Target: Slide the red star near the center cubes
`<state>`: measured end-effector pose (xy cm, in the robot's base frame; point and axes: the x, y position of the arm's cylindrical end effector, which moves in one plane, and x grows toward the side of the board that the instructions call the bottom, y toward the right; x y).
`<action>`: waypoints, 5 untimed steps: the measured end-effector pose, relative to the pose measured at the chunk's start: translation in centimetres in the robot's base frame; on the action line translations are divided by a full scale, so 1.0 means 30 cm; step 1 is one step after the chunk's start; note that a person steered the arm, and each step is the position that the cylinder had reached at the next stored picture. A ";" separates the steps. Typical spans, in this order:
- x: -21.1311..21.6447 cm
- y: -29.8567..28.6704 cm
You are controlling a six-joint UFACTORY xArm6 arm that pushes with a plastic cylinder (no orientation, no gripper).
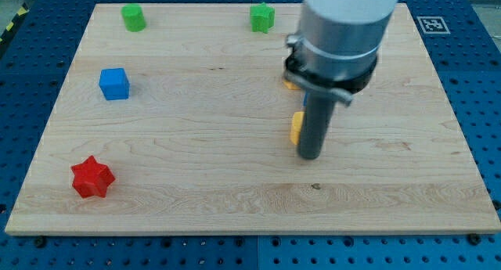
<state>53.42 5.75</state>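
My tip (311,156) rests on the worktop (235,192) beside a yellow block (297,127) | red star (92,178) well apart, view's lower left | no fingers fitted, nothing held | no legible writing

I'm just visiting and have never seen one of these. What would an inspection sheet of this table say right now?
Surface: wooden board on a blue perforated bench.
Job's things: red star at the view's lower left; yellow block near the centre, another yellow piece mostly hidden by the arm.
Clutter: blue cube, green cylinder, green star.
End effector: my tip just right of the yellow block, far from the red star.
Cables: nothing seen.
Surroundings: marker tag at the view's top right.
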 end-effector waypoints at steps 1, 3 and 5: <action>0.143 -0.281; 0.241 -0.796; 0.240 -1.121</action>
<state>60.63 -27.90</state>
